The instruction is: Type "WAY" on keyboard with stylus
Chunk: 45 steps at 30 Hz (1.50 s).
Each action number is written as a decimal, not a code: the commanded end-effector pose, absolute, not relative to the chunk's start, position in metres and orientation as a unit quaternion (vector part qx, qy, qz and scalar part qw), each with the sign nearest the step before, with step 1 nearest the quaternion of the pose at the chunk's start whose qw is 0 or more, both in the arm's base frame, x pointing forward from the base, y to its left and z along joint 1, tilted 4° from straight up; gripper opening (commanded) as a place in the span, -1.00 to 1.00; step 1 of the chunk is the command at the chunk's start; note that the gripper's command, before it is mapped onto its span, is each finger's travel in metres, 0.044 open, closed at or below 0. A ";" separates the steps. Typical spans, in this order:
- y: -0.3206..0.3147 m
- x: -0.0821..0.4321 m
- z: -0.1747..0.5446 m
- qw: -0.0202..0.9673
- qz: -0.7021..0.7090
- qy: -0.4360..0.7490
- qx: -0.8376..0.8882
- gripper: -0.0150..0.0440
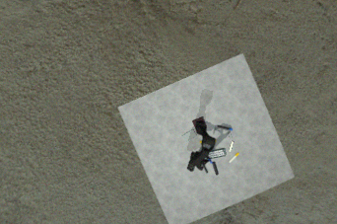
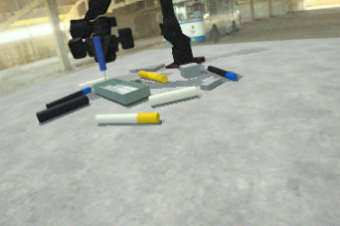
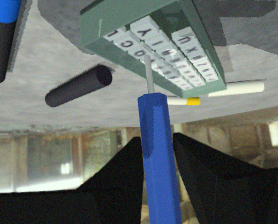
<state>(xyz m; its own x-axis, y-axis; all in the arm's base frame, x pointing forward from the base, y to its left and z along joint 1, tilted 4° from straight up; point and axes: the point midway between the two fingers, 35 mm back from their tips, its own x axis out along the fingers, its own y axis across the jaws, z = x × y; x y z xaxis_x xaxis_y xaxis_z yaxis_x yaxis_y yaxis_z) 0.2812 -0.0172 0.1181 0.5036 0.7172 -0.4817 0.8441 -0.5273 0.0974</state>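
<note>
The gripper is shut on the blue stylus, which points down at the keyboard with its thin grey tip. The green keyboard has white lettered keys and lies flat on the desk. In the wrist view the tip overlaps the left row of keys, by a key with a round letter. In the exterior view the tip is at the keyboard's back left corner. Whether it touches a key cannot be told. Several key letters are too small or slanted to read.
Beside the keyboard lie a black cylinder, a blue-capped black marker, a yellow-capped white marker and a white marker. A yellow marker, grey blocks and another blue-capped marker lie near the arm's base.
</note>
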 end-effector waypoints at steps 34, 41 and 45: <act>-0.017 0.282 0.105 0.156 -0.198 0.459 0.852 -0.22; -0.017 0.282 0.102 0.156 -0.198 0.459 0.852 -0.22; -0.017 0.282 0.101 0.156 -0.198 0.459 0.852 -0.22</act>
